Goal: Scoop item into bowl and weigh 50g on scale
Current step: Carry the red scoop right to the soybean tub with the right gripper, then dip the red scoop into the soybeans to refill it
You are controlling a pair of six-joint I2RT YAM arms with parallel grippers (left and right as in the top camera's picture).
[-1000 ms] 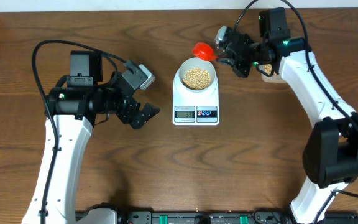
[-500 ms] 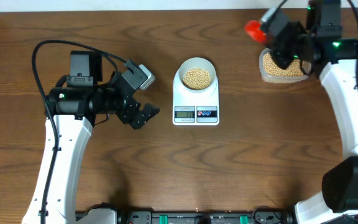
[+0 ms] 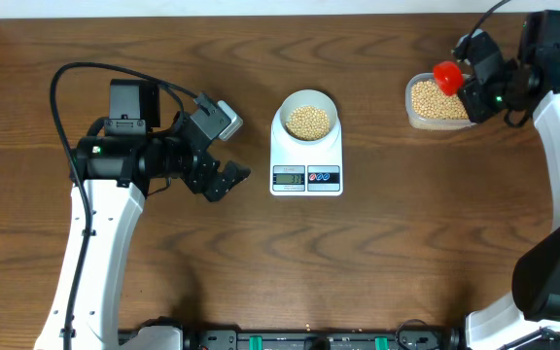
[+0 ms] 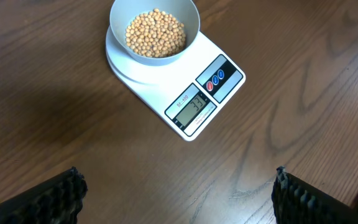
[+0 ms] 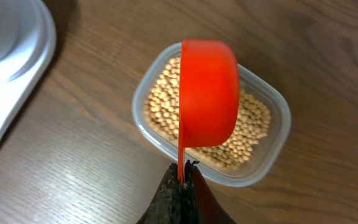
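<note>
The pale bowl (image 3: 308, 119) holds tan beans (image 3: 308, 121) and stands on the white scale (image 3: 306, 177) at the table's middle. In the left wrist view the bowl (image 4: 155, 18) sits on the scale (image 4: 225, 87), whose display reads 33. My right gripper (image 3: 478, 86) is shut on the handle of a red scoop (image 3: 446, 76), held above the clear tub of beans (image 3: 434, 101). The right wrist view shows the scoop (image 5: 208, 92) tilted over the tub (image 5: 263, 158), with the fingers (image 5: 182, 180) clamped on its handle. My left gripper (image 3: 224, 177) is open and empty, left of the scale.
The tub stands near the table's far right edge. A corner of the scale and bowl shows at the left of the right wrist view (image 5: 17, 50). Bare wood lies between the scale and the tub, and in front of the scale.
My right gripper has carried the red scoop from the bowl's rim rightwards to above the tub. The left arm has not moved.
</note>
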